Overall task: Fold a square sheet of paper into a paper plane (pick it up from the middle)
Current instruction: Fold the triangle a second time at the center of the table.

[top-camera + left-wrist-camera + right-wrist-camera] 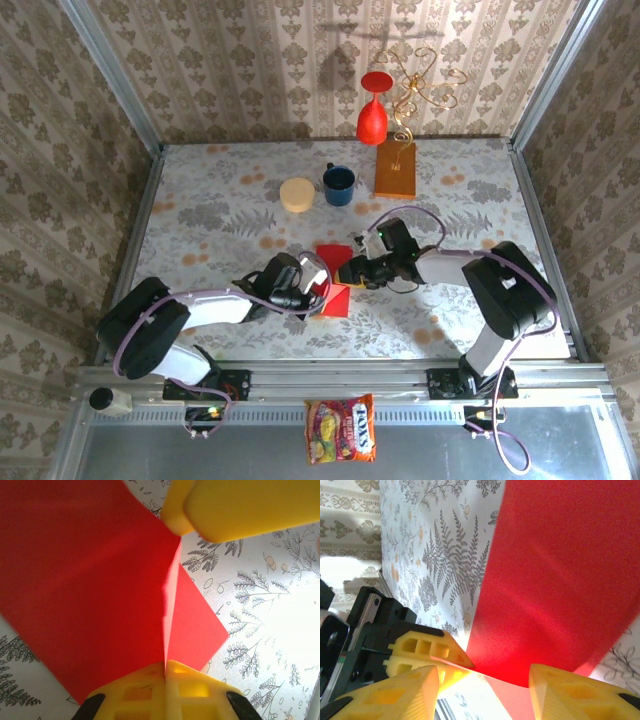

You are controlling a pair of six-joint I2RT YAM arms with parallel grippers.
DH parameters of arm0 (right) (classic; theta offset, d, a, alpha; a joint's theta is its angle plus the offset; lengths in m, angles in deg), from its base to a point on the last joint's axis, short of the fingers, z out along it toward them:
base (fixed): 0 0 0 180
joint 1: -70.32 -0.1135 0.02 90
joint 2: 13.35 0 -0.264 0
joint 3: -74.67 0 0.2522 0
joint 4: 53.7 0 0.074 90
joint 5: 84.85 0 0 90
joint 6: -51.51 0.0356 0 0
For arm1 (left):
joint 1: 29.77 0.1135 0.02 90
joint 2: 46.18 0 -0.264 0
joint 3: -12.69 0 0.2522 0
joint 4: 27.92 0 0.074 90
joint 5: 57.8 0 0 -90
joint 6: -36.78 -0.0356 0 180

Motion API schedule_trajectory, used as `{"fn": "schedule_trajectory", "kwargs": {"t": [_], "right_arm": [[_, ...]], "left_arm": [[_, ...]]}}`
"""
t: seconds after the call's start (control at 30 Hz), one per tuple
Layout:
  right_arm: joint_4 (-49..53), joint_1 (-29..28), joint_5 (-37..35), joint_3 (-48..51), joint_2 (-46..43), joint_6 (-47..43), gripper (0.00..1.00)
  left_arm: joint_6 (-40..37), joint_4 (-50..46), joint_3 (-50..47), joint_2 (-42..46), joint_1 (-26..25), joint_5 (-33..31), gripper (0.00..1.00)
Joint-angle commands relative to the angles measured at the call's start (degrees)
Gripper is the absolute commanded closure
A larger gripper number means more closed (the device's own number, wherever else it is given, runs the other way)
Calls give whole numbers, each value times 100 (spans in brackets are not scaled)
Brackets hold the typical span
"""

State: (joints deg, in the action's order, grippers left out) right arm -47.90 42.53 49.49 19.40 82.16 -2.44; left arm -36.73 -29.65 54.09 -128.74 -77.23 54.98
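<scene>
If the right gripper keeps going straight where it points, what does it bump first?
Most likely the red paper, just ahead of the open jaws of the right gripper. The left gripper, pinching that paper, sits close behind it.

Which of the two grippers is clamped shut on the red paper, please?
The left gripper: it pinches the square sheet of paper along a crease, whereas the right gripper has jaws apart.

Left hand (165,675) pinched tight; right hand (485,677) (seemingly) agape.
</scene>
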Motion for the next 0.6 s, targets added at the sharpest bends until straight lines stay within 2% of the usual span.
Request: {"fn": "schedule_trajectory", "kwargs": {"t": [0.0, 0.17, 0.33, 0.57], "right_arm": [[475, -33, -595, 4, -471, 720, 47], [862, -29, -1004, 115, -786, 1421, 42], [495, -53, -1006, 392, -866, 2102, 38], [-302, -123, -814, 530, -480, 2662, 37]], "left_arm": [[3, -44, 119, -15, 62, 81, 100], [7, -98, 128, 141, 53, -66, 100], [38, -153, 128, 322, 15, -150, 100], [21, -183, 126, 322, -71, -195, 100]]}}
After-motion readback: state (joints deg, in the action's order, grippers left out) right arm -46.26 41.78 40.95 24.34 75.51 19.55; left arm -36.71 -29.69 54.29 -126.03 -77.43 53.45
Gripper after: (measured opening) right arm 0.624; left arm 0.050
